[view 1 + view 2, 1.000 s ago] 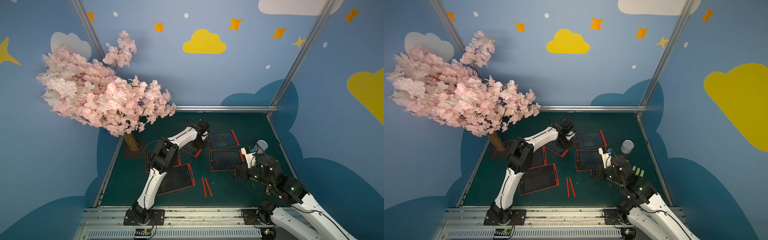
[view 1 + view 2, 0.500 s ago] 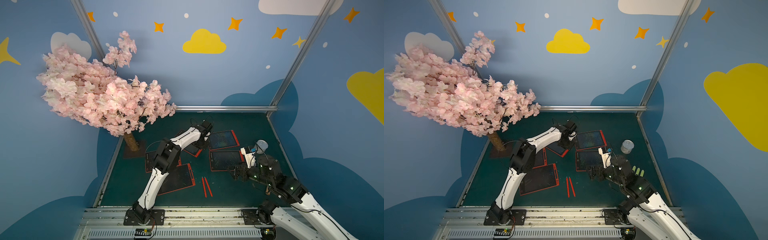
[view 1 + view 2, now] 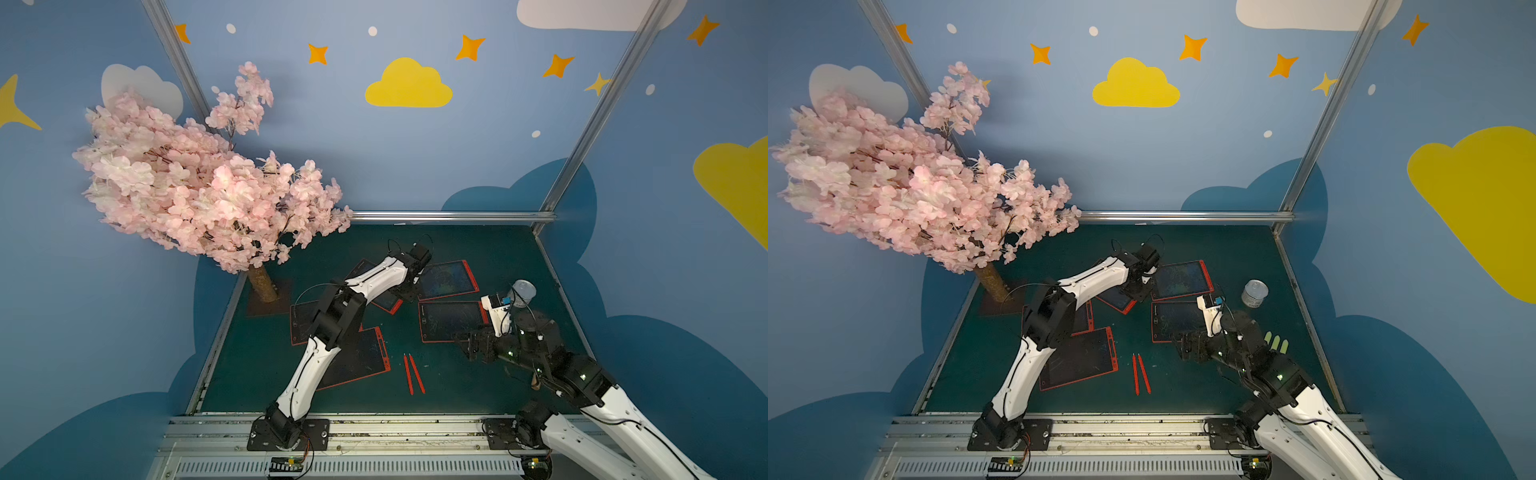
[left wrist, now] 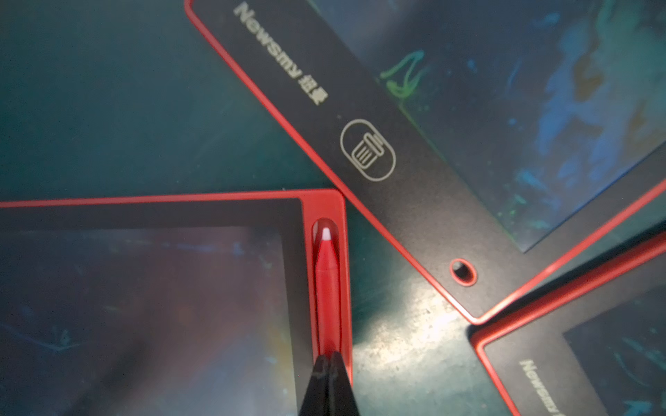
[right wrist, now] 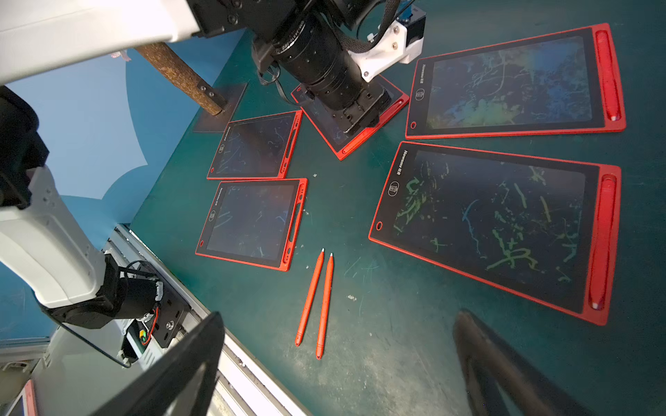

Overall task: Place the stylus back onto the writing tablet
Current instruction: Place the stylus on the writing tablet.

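A red stylus (image 4: pixel 327 273) with a white tip lies in the side groove of a small red-framed writing tablet (image 4: pixel 144 306). My left gripper (image 4: pixel 329 360) is shut, its joined tips resting on the stylus's rear part with nothing between them. In both top views this gripper (image 3: pixel 405 293) (image 3: pixel 1138 295) points down onto that tablet (image 3: pixel 388 303) at mid-table. Two loose red styluses (image 3: pixel 413 374) (image 5: pixel 317 299) lie side by side on the green mat. My right gripper (image 5: pixel 335 378) hovers open and empty above the mat, to the right of them.
Two large tablets (image 5: pixel 504 223) (image 5: pixel 515 83) hold styluses in their grooves. Two small tablets (image 5: pixel 252 223) (image 5: pixel 256 144) have bare grooves. A pink blossom tree (image 3: pixel 199 187) stands at the back left and a tin can (image 3: pixel 523 291) at the right edge.
My left wrist has shifted slightly to the right over the small tablet and stayed shut. The right arm and the loose styluses have not moved.
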Robot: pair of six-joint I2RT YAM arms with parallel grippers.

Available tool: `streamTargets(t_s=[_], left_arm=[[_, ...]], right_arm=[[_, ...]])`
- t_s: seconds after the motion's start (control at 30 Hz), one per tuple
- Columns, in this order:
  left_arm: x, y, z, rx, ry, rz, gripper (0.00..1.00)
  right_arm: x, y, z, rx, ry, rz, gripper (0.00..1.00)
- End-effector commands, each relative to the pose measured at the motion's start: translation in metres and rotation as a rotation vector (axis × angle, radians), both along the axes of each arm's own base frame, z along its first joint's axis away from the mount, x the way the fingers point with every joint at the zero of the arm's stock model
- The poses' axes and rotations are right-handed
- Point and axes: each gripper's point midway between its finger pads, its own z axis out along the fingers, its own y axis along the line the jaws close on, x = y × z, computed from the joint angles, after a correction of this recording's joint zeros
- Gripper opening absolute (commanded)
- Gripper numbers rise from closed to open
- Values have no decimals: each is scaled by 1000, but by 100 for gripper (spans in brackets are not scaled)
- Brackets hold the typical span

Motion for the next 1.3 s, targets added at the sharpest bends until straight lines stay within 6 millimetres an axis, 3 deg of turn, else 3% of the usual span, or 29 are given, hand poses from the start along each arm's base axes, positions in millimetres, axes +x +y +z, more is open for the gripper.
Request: streamTargets(t_s=[0.0,0.63,0.9,1.1,1.27], left_arm=[[-22,21,-45,106,125,6,3],[-28,32,-56,115,175,43,3],[-15,26,-32,-24,182,129,3],[-3,31,0,-102,136,180,3],[-9,40,26,-149,106,215,5]], right_arm=[[-1,0,-2,8,6,-1,98],[-1,2,-3,15,13,3,98],[-1,1,-1,21,10,-4,98],[-2,0,-2,27,16,-12,98],[-2,0,-1,35,18,-17,98]])
